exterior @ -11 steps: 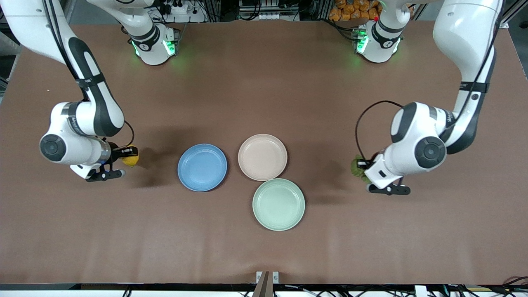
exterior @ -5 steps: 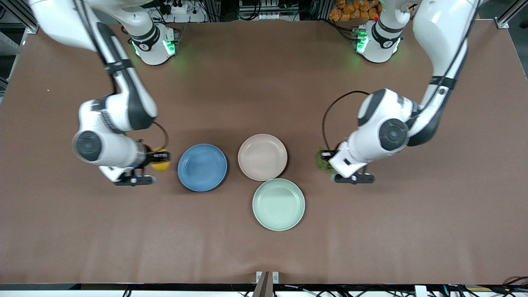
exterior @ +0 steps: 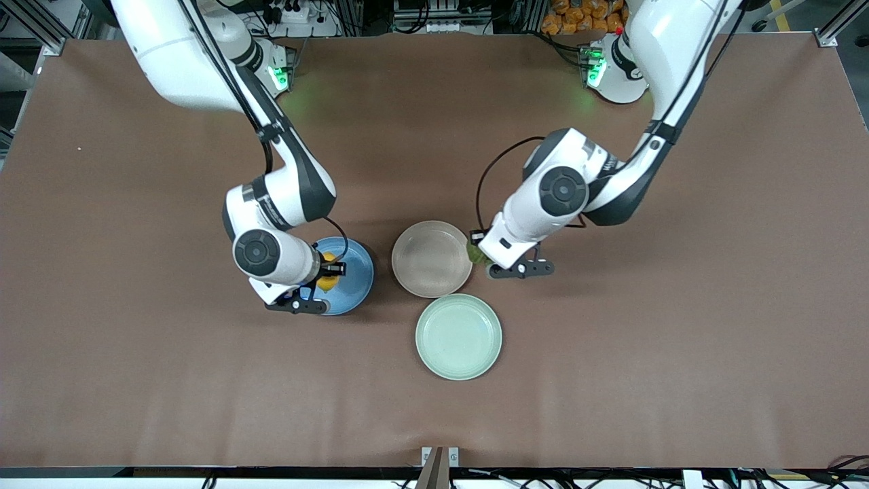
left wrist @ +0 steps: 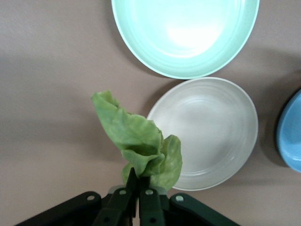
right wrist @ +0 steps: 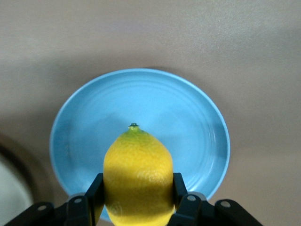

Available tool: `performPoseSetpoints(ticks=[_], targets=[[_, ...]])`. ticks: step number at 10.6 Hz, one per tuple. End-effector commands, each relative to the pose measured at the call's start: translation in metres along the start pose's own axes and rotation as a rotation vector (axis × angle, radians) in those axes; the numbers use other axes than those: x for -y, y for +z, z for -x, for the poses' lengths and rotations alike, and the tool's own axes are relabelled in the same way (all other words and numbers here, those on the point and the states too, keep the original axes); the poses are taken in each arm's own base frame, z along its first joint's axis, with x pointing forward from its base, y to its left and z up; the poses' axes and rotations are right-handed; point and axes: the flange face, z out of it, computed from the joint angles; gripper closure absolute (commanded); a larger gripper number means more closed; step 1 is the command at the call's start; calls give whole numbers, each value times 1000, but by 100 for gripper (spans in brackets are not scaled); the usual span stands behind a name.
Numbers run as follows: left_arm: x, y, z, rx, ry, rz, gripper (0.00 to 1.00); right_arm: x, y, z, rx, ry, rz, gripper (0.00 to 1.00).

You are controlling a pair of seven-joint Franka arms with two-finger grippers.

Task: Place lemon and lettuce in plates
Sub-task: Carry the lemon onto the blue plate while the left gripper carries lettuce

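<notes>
While our right claw (right wrist: 136, 207) grips the lemon (right wrist: 138, 179) over the blue plate (right wrist: 197, 127), our left claw (left wrist: 138, 200) pinches lettuce (left wrist: 141, 148) at the beige plate's (left wrist: 221, 127) three-o'clock rim; next we lower and release both.

We see the yellow lemon (right wrist: 138, 179) clamped in the right gripper (right wrist: 138, 200) over the blue plate (exterior: 352, 280), the green lettuce (left wrist: 141, 143) pinched by the left gripper (left wrist: 137, 197) at the beige-pink plate (exterior: 430, 258) rim.
</notes>
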Motion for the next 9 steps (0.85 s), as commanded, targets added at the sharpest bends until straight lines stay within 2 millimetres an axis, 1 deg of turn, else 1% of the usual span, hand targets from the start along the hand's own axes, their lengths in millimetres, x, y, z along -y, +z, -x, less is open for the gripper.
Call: performPoseSetpoints(ticks=[1,2,3,4,5,6,7,8,9], targets=[[-30,27,21,-12,-77,12,100,-1,4,-8,10,25,-12,98],[-38,37,24,-19,-90,8,100,-1,5,-8,13,25,-10,66],[-46,43,32,-15,-110,6,100,-2,5,-8,12,26,-10,29],[-51,59,33,-10,-132,-1,100,-2,4,-8,15,26,-9,0],[-55,67,36,-15,-151,9,100,-3,1,-8,12,24,-10,0],[-57,72,35,-20,-157,19,100,-5,-8,-9,3,27,-16,0],[-55,77,34,-13,-173,19,93,-10,-29,-11,-24,23,-29,0],[-59,85,34,-9,-172,20,42,-22,-52,-14,-53,36,-46,0],[-61,85,35,-12,-165,20,0,-34,-83,-13,-81,47,-59,0]])
